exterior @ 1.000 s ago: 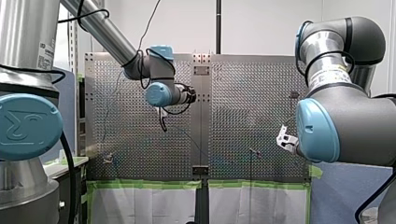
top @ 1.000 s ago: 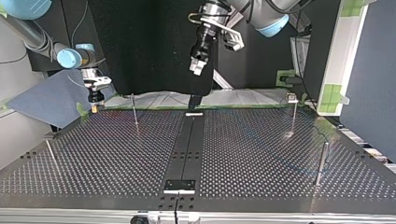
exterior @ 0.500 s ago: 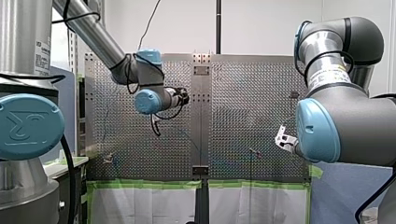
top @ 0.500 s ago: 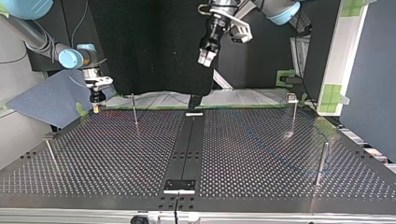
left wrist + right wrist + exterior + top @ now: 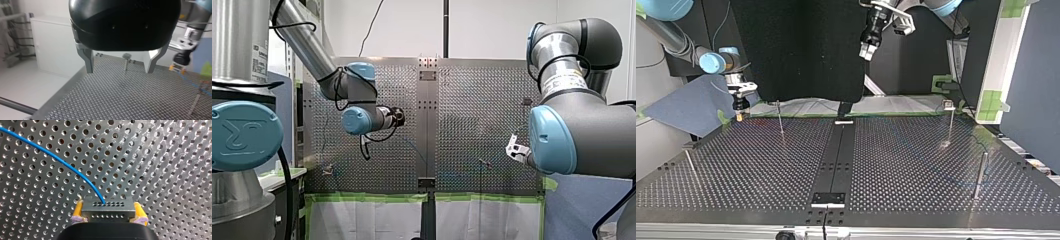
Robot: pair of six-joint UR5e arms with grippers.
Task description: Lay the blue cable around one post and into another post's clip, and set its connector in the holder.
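My right gripper (image 5: 107, 218) is shut on the grey connector (image 5: 107, 208), yellow pads (image 5: 78, 210) on both its sides, just above the perforated table (image 5: 160, 170). The blue cable (image 5: 57, 160) leaves the connector and curves away over the holes. At the top view's left that gripper (image 5: 738, 116) hangs low at the table's far edge. My left gripper (image 5: 120, 71) is open with nothing between its metal fingers (image 5: 87, 60). It hangs high over the table's far edge (image 5: 867, 50). Ahead of it stands a clip-topped post (image 5: 125, 60).
Thin posts stand on the board: one far left of centre (image 5: 780, 120), one with a clip head far right (image 5: 949, 120), a thicker one near right (image 5: 980, 174), one near left (image 5: 690, 165). A black strip (image 5: 836, 160) runs down the middle.
My left gripper has come down and moved toward the top view's right; in the front view its arm swung left and lower. My right gripper has stayed put with the connector.
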